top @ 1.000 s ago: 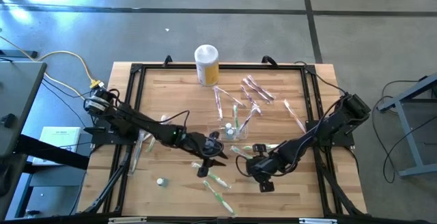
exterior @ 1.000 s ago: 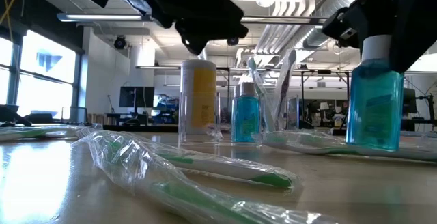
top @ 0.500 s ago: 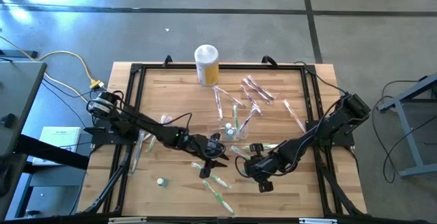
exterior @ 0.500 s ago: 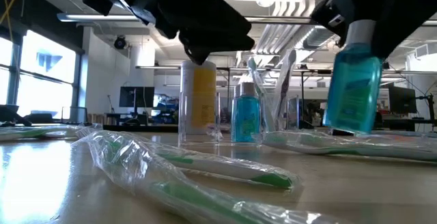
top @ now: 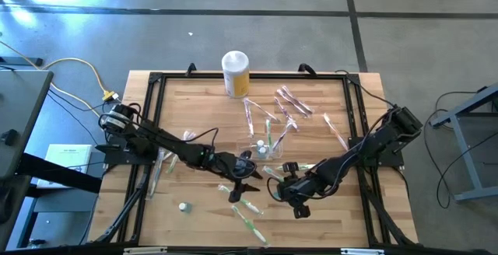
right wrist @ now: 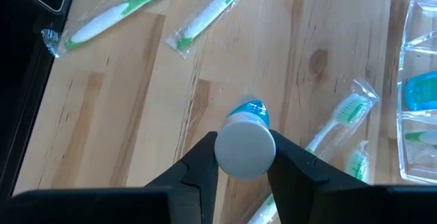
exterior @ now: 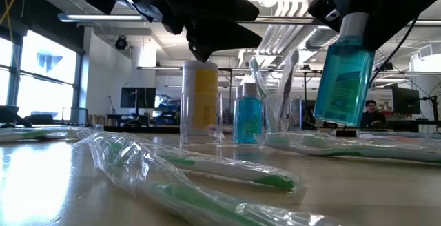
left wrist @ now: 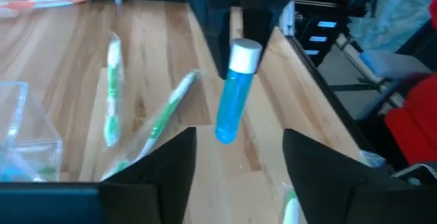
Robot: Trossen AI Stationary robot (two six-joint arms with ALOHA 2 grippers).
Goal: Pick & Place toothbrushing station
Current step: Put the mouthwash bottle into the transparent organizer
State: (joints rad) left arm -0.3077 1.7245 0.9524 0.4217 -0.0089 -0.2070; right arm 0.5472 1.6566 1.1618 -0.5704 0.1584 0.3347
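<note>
While our left claw (top: 243, 179) hangs open over wrapped toothbrushes (top: 247, 205) at mid-bench (top: 194, 107), we see the yellow canister (top: 236, 74) upright at the far edge. Just ahead of both claws sits the toothbrushing station (top: 267, 148), see-through, with a blue bottle (exterior: 247, 119) and upright toothbrushes (exterior: 286, 88) in its compartments. To the right, our right claw (right wrist: 244, 157) pinches a second blue bottle (left wrist: 233, 95) by its white cap, lifted off the bench and tilted.
</note>
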